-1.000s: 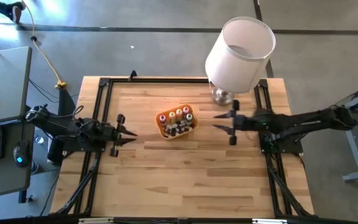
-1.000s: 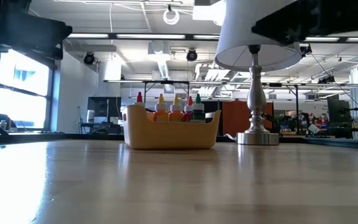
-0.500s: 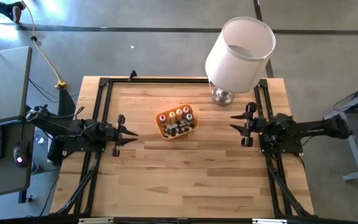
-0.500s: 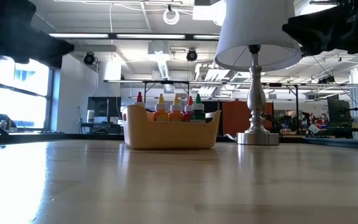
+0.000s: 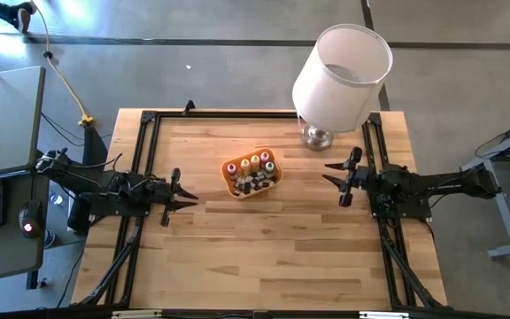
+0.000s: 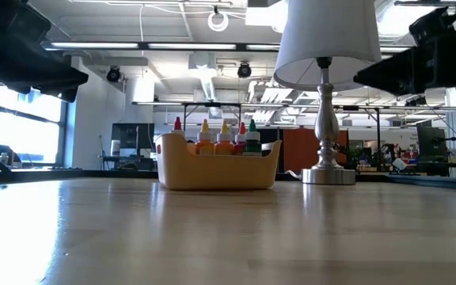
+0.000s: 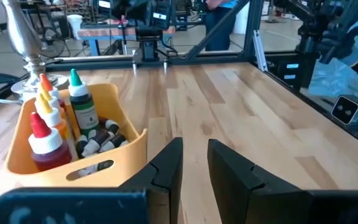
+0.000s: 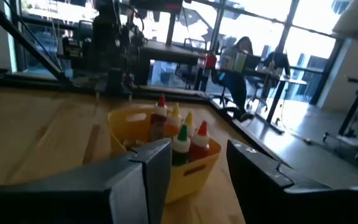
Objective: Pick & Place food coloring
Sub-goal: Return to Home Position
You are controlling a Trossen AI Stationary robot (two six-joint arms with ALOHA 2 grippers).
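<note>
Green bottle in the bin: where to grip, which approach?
Grip the green bottle by its neck under the cap, straight from above. It stands upright at the row's end in the yellow bin; bin wall and neighbouring bottles block its sides.

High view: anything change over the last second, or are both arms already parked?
The right gripper pulled back from the yellow bin toward its own side of the table; it is open and empty. The left gripper shifted only slightly and is mostly closed. Nothing was taken hold of or let go. The bin, the food coloring bottles in it and the lamp stayed as they were.
</note>
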